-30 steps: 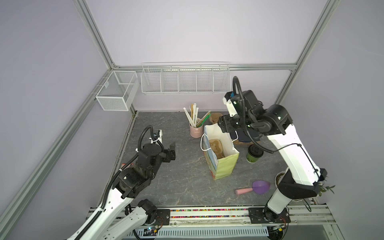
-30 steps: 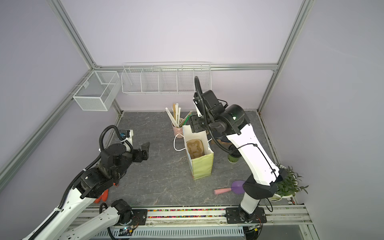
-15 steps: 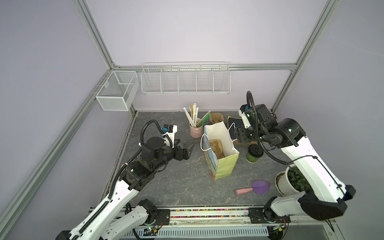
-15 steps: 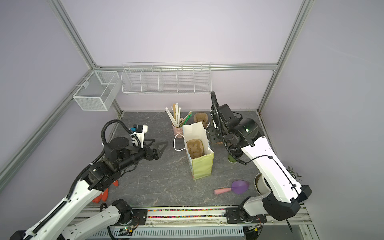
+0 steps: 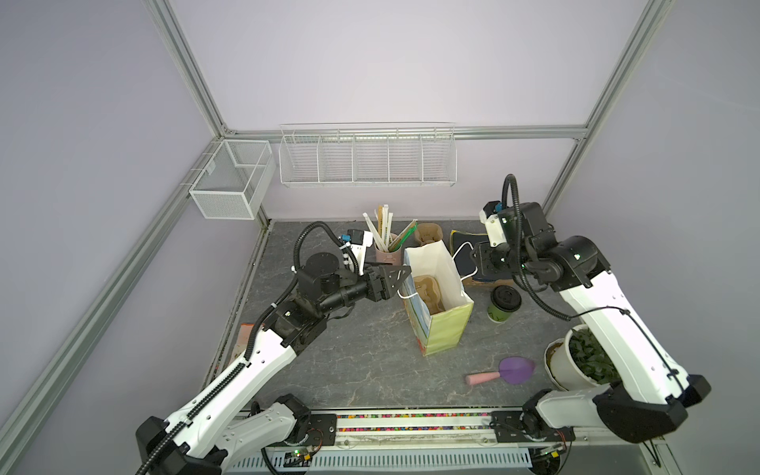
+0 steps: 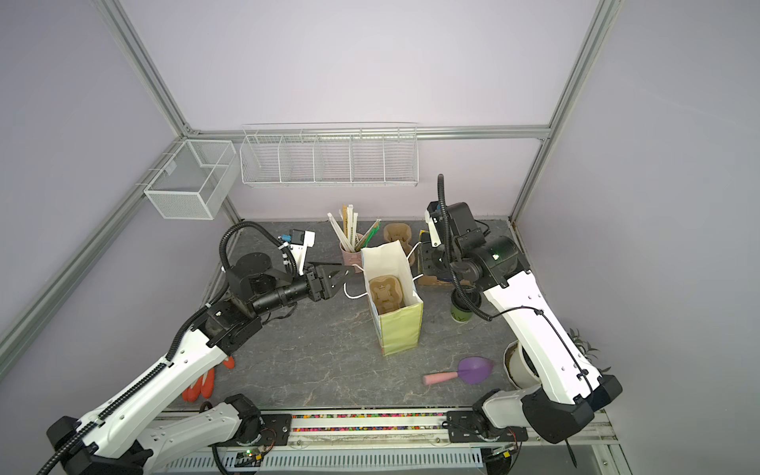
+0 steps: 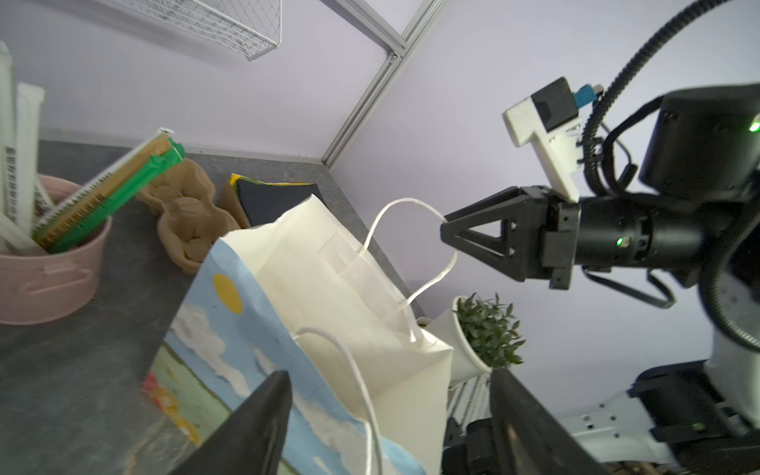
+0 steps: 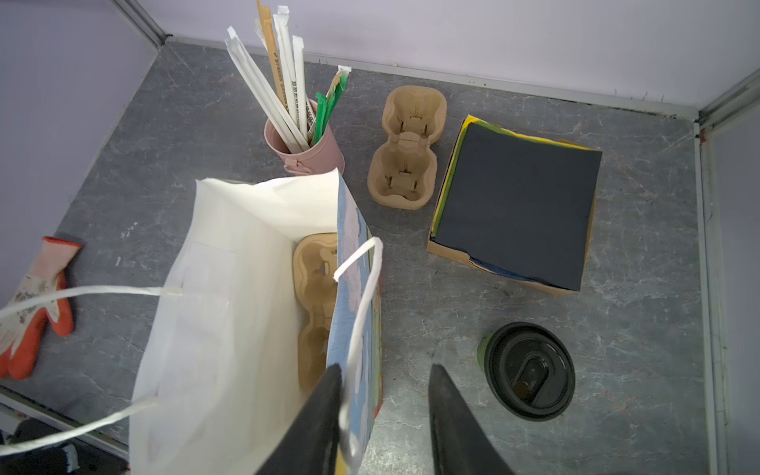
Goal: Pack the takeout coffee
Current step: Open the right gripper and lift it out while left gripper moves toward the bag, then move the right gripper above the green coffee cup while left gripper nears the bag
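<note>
Two claws attend the paper bag [image 5: 446, 329] (standing open on the desk [image 5: 349, 362]). Jaws of the left claw [image 7: 390, 372] stand wide, one cord handle [image 7: 364, 395] loose between them, nothing gripped. Those of the right claw [image 8: 386, 368] are narrowly parted around the opposite handle [image 8: 364, 304], unclamped. The takeout coffee [image 5: 503, 304] stands upright on the desk just beside the bag, outside it.

Cup [image 5: 505, 303] right of bag [image 5: 446, 329]; carrier [image 5: 427, 293] inside; bucket [image 5: 388, 258] behind
</note>
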`<state>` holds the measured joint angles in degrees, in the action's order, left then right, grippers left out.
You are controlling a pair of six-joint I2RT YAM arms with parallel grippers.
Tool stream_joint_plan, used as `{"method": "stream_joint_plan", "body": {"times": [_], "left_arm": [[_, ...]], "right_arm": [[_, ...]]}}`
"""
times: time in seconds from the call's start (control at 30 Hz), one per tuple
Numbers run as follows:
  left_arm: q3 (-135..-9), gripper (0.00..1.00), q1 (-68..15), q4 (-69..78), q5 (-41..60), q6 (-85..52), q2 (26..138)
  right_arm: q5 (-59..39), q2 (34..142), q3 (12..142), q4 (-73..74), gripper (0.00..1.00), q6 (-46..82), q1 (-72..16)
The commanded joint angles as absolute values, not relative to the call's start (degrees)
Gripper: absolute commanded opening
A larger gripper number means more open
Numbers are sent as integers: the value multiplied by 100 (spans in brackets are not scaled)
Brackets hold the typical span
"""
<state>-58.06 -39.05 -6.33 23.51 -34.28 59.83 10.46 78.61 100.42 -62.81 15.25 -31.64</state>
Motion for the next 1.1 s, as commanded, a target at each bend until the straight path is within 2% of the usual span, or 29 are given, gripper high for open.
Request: {"method": "stream_joint_plan", "body": {"times": [0.0, 0.2, 0.3, 0.43, 0.67, 1.07], "left_arm": [[-5955, 58, -3885, -278, 2652, -3548, 6042], [-6079, 14, -3885, -536, 2542, -3195, 6275], [-6179, 0, -3886, -531, 2574, -3089, 6485], [-6357, 0, -3755, -568, 2492, -2999, 6680], [-6536, 0, -3027, -214, 2890, -3419, 7007], [-7122, 0, -2885, -591, 2741, -3026, 7198]], "right_arm": [[822, 7942, 9947, -6056, 29, 1489, -3113], [769, 8202, 10058, -5929, 15, 1512, -3085], [745, 8353, 10148, -5838, 8, 1506, -3068], [817, 8459, 10267, -5616, 7, 1525, -3031], [912, 8812, 10596, -5203, 7, 1567, -2927], [549, 9433, 10936, -4843, 7, 1834, -2685]]}}
